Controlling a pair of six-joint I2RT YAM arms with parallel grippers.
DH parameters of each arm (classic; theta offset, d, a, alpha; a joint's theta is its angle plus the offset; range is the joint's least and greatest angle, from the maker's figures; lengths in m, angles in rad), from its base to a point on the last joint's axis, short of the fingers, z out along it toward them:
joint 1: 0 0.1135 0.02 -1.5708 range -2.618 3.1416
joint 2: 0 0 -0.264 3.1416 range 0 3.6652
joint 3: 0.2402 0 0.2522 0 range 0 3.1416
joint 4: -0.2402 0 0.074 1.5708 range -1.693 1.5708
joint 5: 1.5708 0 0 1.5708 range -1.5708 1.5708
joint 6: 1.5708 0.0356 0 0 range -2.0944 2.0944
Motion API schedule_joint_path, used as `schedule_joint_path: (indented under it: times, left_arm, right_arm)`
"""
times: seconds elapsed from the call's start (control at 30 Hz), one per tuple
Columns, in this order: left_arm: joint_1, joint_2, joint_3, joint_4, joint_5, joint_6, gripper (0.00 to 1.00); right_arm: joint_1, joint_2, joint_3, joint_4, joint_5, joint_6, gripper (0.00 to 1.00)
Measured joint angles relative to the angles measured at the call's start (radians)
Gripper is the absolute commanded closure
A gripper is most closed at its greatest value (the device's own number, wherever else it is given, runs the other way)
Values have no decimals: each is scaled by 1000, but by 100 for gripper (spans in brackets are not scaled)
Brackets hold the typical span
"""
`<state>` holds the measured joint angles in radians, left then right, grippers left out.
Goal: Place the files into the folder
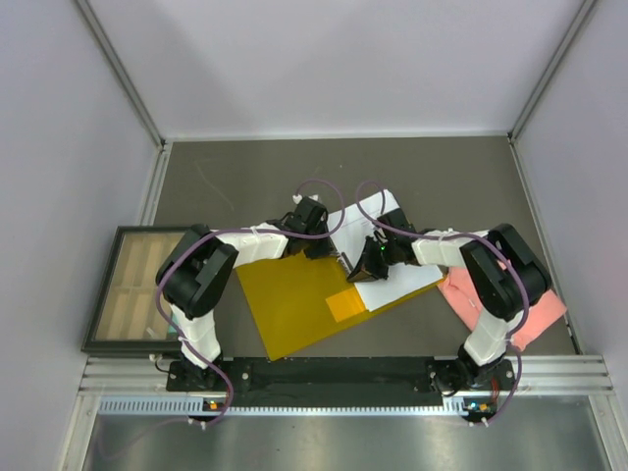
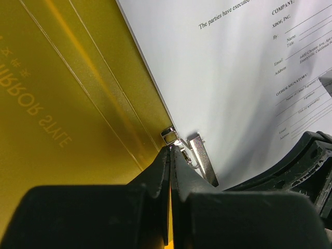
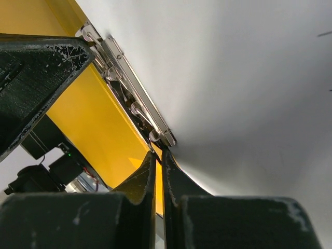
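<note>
Open orange-yellow flat folder (image 1: 294, 304) lies on the grey worktop (image 1: 245, 177). The white printed sheets (image 1: 412, 275) lie on its right half, long axis running far-left to near-right. Left pincer (image 2: 170, 149) and right pincer (image 3: 158, 154) are both clamped shut at the metal clip (image 3: 137, 101).

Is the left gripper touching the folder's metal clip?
Cannot tell. Left wrist view: the tips of the shut left gripper line up with the metal clip, no gap visible, but contact isn't plain.

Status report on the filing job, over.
Both shut: left gripper, right gripper, tips at metal clip. Open folder holds the files. Off right, pink cloth, not obstructing.
</note>
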<state>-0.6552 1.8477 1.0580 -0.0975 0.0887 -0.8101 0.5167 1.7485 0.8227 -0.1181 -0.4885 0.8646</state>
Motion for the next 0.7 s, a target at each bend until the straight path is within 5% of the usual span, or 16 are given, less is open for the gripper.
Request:
schedule_joint_path:
  times: [0.53,0.7]
  left_arm:
    - [11,-37,-34,2,-19,31,100]
    - [10,-66,-33,-43,-10,64,83]
  right_arm:
    - [-3,92,43,46,-89,-17,100]
    - [-2,99,44,67,-108,-17,96]
